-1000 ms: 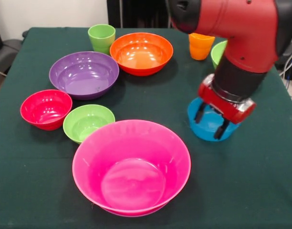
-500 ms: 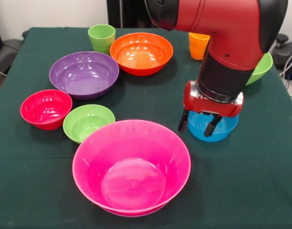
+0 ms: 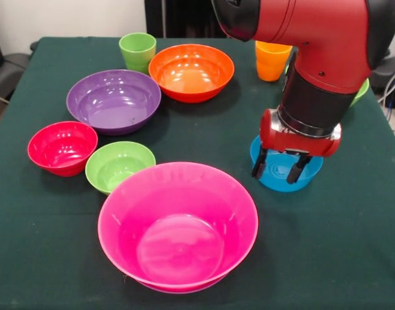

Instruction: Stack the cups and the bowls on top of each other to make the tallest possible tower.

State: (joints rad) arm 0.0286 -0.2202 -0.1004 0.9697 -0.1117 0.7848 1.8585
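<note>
My gripper (image 3: 277,169) hangs open over a small blue bowl (image 3: 284,183) at the right. One finger stands at the bowl's left rim and the other inside it. It holds nothing. A huge pink bowl (image 3: 178,226) sits at the front centre. A small lime green bowl (image 3: 120,166) and a small red bowl (image 3: 62,147) sit to its left. A large purple bowl (image 3: 113,100) and a large orange bowl (image 3: 192,71) sit farther back. A light green cup (image 3: 137,51) and an orange cup (image 3: 272,61) stand at the back. A large lime green bowl (image 3: 362,89) is mostly hidden behind the arm. No bowls are nested.
All the things stand on a dark green table (image 3: 339,245). My red and black arm (image 3: 320,58) fills the upper right and hides part of the table behind it. The table's edges show at the left and the back.
My gripper swung left, then came back a little right, and its wrist levelled. It stays over the blue bowl, which has hardly moved.
</note>
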